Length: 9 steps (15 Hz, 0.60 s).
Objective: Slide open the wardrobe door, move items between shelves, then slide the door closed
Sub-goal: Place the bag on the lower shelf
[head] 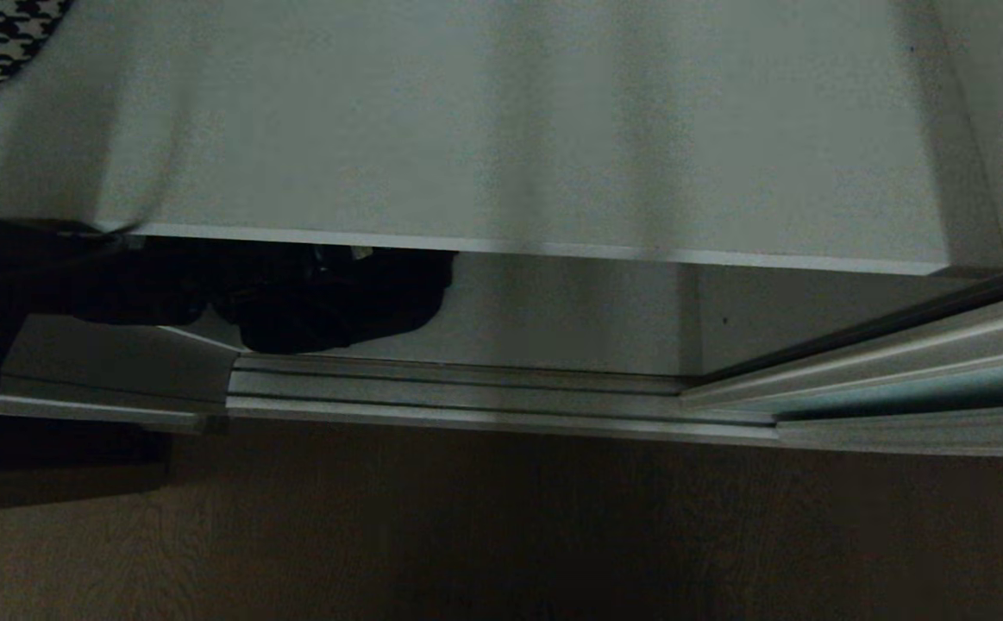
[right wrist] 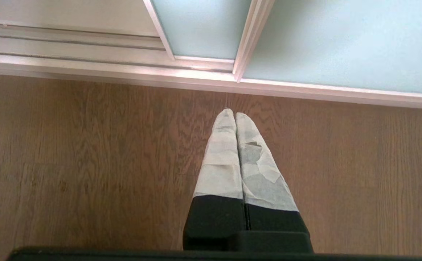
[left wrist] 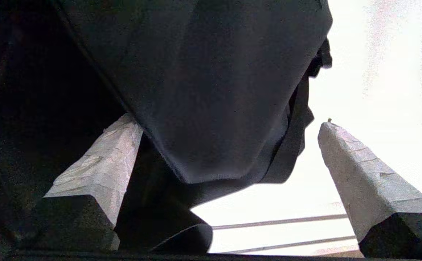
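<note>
From the head view I judge the first step done: the sliding wardrobe door (head: 941, 388), a frosted pale blue-green glass panel in a thin silver frame, sits pushed off to the right, and the bay stands open above the ribbed silver floor track (head: 484, 401). A wide matt white-grey shelf board (head: 510, 129) fills the upper part of that view; under its front edge, on the lower level at the left, lies a soft black bag (head: 320, 297).

My left tool (left wrist: 229, 159) is spread wide, its taped pale fingers (left wrist: 102, 163) on either side of the black fabric (left wrist: 214, 90) hanging close in front of the wrist camera. Nothing is clamped yet; I cannot tell whether the pads touch the cloth.

My right tool (right wrist: 235, 116) is parked with its taped fingers pressed together, empty, pointing down at the brown wood-grain floor (right wrist: 87, 163) just in front of the track.

So the moving of bags between shelves looks only begun, and closing the door remains.
</note>
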Motion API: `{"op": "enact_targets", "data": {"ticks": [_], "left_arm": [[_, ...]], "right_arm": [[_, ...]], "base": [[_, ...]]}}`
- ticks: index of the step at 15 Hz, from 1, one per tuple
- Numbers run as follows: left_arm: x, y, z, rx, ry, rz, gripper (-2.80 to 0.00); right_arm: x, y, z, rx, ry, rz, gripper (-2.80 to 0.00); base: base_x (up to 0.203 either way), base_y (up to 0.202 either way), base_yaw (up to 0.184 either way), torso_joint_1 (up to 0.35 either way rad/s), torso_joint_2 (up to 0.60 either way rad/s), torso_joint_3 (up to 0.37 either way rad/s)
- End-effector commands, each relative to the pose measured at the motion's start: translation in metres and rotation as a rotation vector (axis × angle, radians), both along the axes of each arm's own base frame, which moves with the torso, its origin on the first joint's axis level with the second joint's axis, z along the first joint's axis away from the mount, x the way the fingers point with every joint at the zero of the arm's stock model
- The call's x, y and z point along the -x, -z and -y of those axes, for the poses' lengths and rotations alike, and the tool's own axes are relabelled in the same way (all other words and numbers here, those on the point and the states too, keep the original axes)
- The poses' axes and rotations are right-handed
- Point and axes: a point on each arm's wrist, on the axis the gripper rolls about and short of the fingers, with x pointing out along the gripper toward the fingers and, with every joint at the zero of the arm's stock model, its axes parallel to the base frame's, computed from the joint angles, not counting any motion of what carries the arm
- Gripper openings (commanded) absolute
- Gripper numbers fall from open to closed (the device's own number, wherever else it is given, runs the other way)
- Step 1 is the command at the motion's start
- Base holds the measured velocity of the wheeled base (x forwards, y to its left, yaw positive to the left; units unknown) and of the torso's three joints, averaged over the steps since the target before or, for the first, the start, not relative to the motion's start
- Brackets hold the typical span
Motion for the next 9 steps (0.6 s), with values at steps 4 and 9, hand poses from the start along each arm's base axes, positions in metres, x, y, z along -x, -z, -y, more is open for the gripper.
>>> {"op": "enact_targets", "data": {"ticks": [4, 9], "left_arm": [[0.0012, -0.0006, 0.0007, -0.003, 0.003, 0.002, 0.00], [0.0051, -0.0071, 0.0007, -0.003, 0.003, 0.053, -2.80]], "right_arm": [[-0.0001, 0.0000, 0.0000, 0.000, -0.001, -0.001, -2.80], [-0.0001, -0.0001, 0.0000, 0.000, -0.001, 0.001, -2.80]], "base": [[-0.162, 0.000, 0.000, 0.002, 0.00, 0.004], [-0.158, 0.000, -0.001, -0.003, 0.00, 0.004]]}}
